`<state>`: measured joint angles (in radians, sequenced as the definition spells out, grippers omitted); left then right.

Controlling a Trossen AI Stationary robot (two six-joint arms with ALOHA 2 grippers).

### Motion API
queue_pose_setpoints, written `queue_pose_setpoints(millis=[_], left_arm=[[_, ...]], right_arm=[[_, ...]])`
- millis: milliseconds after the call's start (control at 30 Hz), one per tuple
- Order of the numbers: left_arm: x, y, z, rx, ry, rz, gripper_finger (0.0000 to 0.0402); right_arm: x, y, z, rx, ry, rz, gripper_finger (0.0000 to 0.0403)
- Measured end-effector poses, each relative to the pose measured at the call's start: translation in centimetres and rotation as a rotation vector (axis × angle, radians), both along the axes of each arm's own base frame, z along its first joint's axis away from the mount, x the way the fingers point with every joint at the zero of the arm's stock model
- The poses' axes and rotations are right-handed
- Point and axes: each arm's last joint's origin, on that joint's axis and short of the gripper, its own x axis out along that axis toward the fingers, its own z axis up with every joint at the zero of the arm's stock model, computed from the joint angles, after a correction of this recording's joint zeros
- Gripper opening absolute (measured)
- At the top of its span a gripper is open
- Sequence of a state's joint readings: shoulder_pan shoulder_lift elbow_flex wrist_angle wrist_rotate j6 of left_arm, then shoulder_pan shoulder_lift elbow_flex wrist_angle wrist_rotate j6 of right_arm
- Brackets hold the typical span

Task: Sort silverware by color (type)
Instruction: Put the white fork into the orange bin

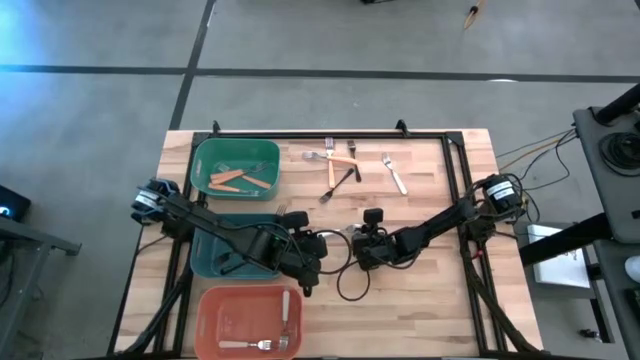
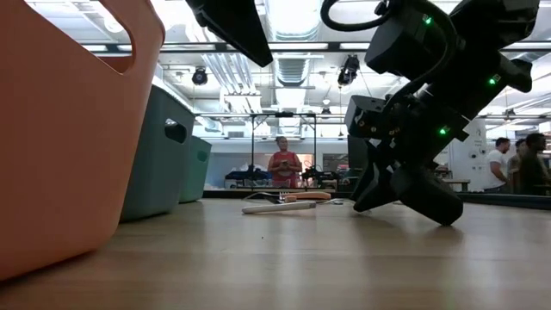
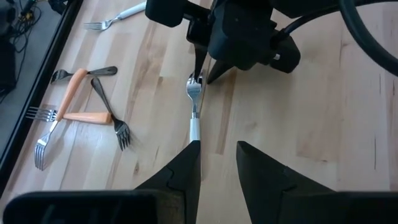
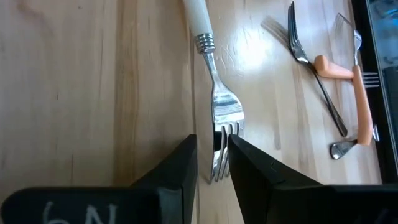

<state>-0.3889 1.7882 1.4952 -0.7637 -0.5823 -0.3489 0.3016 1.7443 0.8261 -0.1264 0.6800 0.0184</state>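
Observation:
A white-handled fork (image 3: 194, 124) lies flat on the table between my two grippers, tines (image 4: 224, 134) toward the right one. My right gripper (image 4: 212, 163) points down at the table's middle and is part open around those tines. My left gripper (image 3: 217, 163) is open and hangs above the handle end (image 3: 196, 138), which passes beneath one fingertip; in the low view it (image 2: 245, 39) is well clear of the table. Farther back lie loose orange-handled forks (image 3: 78, 102), a black fork (image 3: 111, 115) and another white-handled fork (image 1: 395, 175). My right gripper has the white-handled fork's tines (image 4: 219, 144), not yet pinched, between the two fingers (image 4: 180, 165). The fingers come from above, slanting down from the table's right, in line with the fork. The fork lies flat on the wood, handle (image 4: 198, 18) pointing away toward my left gripper.
Three bins stand along the table's left: a green bin (image 1: 205, 160) with orange-handled forks, a teal bin (image 1: 205, 262) under my left arm, and a salmon bin (image 1: 215, 300) with white-handled forks. Bare wood lies to the right. People stand in the room beyond.

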Motion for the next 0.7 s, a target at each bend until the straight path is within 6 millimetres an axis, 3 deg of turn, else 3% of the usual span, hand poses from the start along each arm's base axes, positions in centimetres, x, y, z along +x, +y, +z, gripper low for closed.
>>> queue_pose_setpoints(millis=[367, 700], left_arm=[[0.0, 0.1, -0.4, 0.001, 0.007, 0.005, 0.0086], [0.0, 0.1, -0.4, -0.001, 0.002, 0.006, 0.0086]], right_arm=[[0.4, -0.5, 0.0, -0.02, -0.048, -0.035, 0.0082], [0.6, -3.2, -0.8, 0.111, -0.105, -0.108, 0.0081]])
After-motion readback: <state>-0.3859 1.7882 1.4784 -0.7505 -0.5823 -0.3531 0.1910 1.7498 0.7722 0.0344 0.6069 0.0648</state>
